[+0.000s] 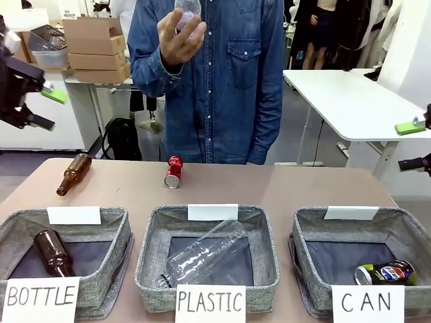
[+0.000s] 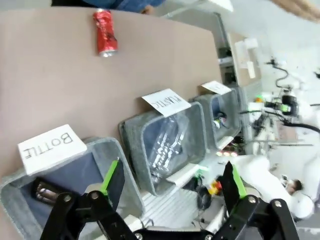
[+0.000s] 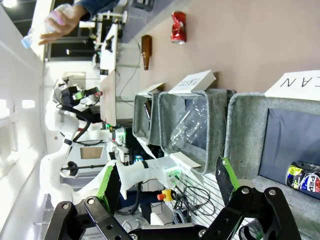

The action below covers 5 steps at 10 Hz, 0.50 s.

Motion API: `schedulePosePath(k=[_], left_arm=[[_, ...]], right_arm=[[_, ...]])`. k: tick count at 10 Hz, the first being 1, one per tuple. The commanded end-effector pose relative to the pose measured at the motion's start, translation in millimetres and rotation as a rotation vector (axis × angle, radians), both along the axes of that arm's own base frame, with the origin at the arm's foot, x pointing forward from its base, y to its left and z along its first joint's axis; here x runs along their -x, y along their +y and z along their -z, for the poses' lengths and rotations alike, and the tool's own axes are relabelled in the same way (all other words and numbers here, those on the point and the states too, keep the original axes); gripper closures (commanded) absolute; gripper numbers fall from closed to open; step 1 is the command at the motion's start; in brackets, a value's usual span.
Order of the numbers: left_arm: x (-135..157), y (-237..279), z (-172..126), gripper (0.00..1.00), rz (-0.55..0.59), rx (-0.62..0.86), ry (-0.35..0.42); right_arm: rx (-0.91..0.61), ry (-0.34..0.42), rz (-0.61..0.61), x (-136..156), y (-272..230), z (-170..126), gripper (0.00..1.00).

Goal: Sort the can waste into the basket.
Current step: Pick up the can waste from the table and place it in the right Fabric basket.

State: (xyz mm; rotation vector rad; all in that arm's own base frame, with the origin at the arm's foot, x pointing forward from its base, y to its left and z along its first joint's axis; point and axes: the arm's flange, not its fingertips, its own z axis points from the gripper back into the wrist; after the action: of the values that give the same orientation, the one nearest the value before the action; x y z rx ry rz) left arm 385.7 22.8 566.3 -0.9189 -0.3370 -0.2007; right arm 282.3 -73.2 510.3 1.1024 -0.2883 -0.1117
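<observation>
A crushed red can (image 1: 174,171) (image 2: 105,32) (image 3: 178,27) lies on the table's far middle, in front of the person. The dark blue Pepsi-style can (image 1: 386,273) (image 3: 306,177) lies inside the grey CAN basket (image 1: 310,237) (image 3: 246,135) at the front right. My left gripper (image 1: 42,108) (image 2: 172,187) hangs open high at the left edge, nothing between its fingers. My right gripper (image 1: 412,144) (image 3: 167,185) hangs open at the right edge, above and behind the CAN basket.
The person holds a clear plastic bottle (image 1: 187,12) up at chest height. A brown glass bottle (image 1: 73,173) lies on the table's far left. The BOTTLE bin (image 1: 118,229) holds another brown bottle (image 1: 52,252). The PLASTIC bin (image 1: 264,237) holds a clear bottle (image 1: 205,253).
</observation>
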Motion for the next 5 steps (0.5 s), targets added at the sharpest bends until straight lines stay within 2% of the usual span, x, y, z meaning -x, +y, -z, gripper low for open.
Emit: schedulePosePath(k=[1, 2, 5], left_arm=[[16, 58, -21, 0.00, 0.017, 0.145, -0.011], [25, 78, -21, 0.00, -0.055, 0.197, -0.026], [27, 85, -7, 0.00, -0.053, 0.238, -0.012]], right_arm=[[0.014, -0.013, -0.002, 0, -2, 1, 0.00], [0.014, -0.013, -0.002, 0, -2, 1, 0.00], [0.014, -0.013, -0.002, 0, -2, 1, 0.00]])
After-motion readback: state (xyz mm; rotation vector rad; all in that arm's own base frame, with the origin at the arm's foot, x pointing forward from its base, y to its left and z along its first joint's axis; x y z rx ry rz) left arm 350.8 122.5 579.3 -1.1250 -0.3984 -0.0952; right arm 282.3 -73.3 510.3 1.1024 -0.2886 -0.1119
